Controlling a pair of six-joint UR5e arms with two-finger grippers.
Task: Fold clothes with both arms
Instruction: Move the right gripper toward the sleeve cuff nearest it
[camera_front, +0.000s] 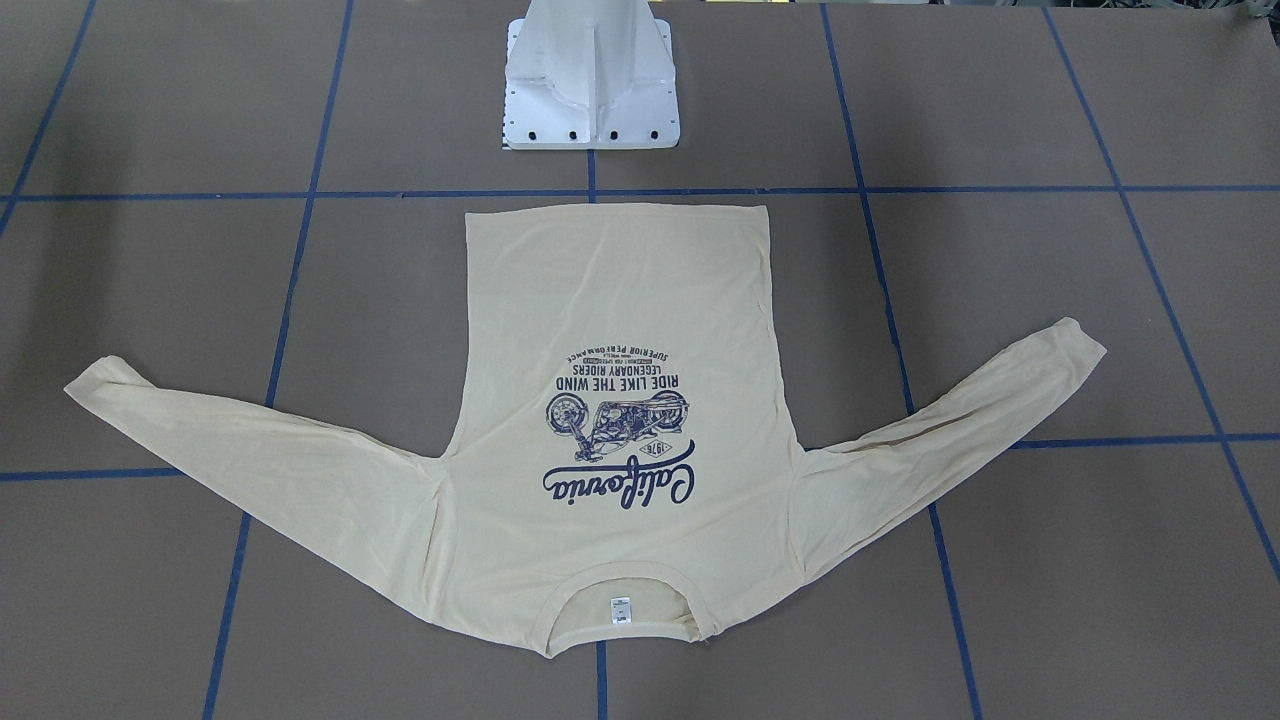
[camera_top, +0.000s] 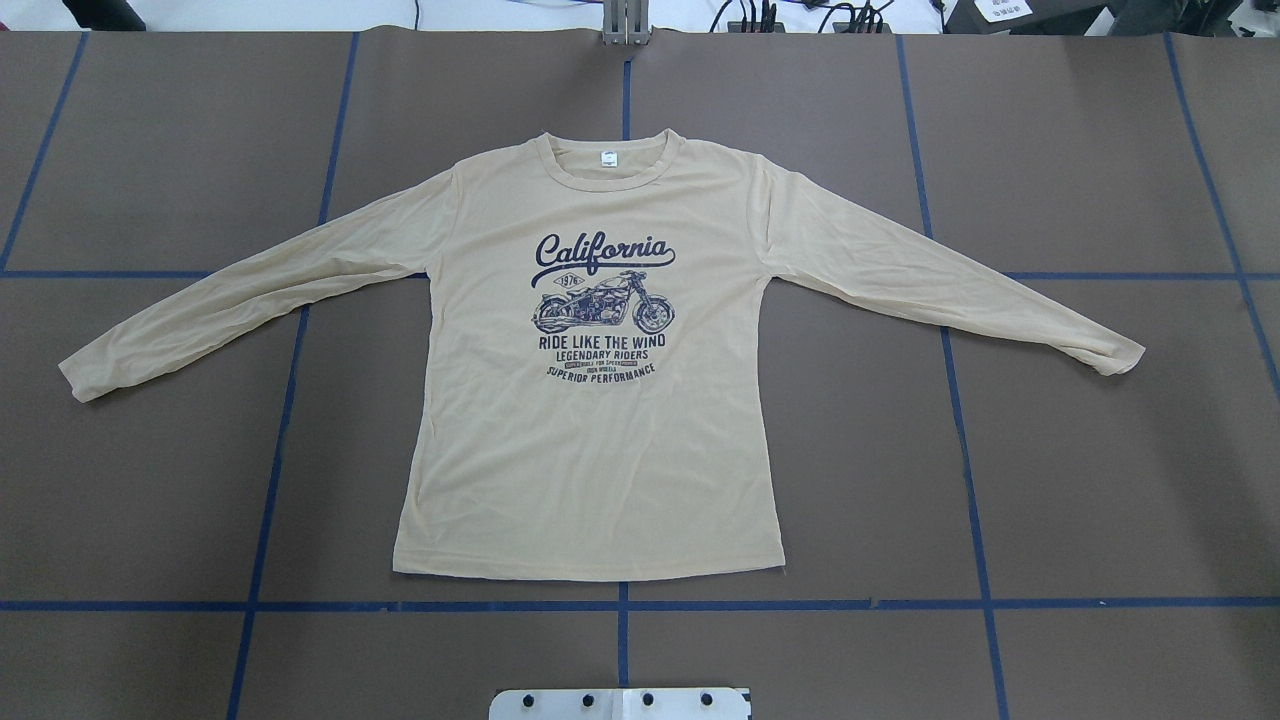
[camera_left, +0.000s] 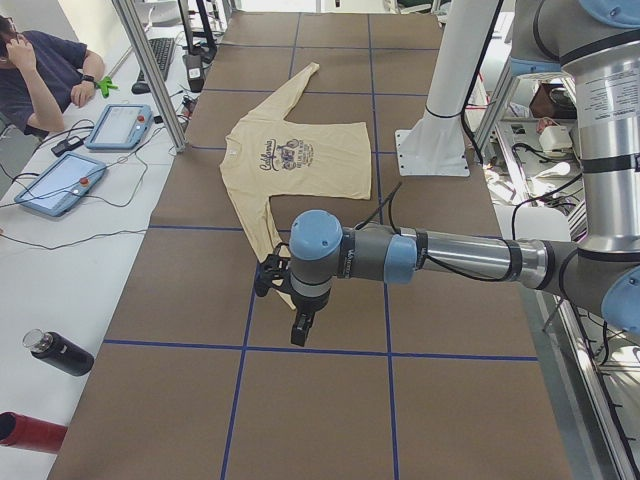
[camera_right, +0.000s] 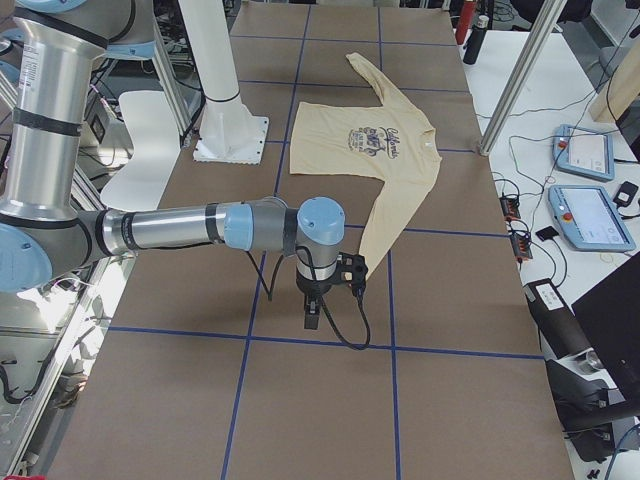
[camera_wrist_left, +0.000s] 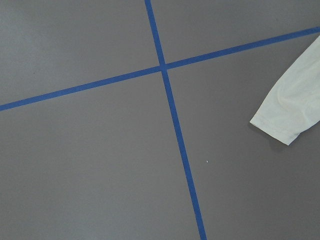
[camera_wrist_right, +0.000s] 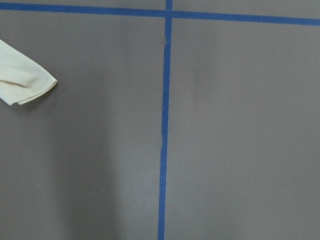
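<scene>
**Clerk:** Progress on the fold?

**Inspector:** None found. The T-shirt (camera_top: 590, 450) lies flat and face up in the middle of the table (camera_top: 1100, 480), hem toward the robot's base, collar at the far side. Both sleeves are spread out to the sides. No fold shows in body or sleeve, so I judge that the whole job remains: sleeves in, then the body.

**Clerk:** And the grippers?

**Inspector:** The left gripper (camera_left: 299, 335) hangs over bare table past the left cuff (camera_wrist_left: 285, 115), apart from the cloth. The right gripper (camera_right: 312, 318) hangs likewise past the right cuff (camera_wrist_right: 25, 85). Each shows in a side view only, so I cannot tell whether the jaws stand wide or narrow. Neither holds anything that I can see.

**Clerk:** Any writing?

**Inspector:** The navy print (camera_top: 603, 300) reads "California" in script and "1976" in a small badge over a motorcycle. Below come "RIDE LIKE THE WIND", "LEGENDARY RIDERS" and "SUPERIOR PERFORMANCE". Two tiny lines between the last two are too small to read. The white neck label (camera_top: 609, 160) is also illegible
</scene>
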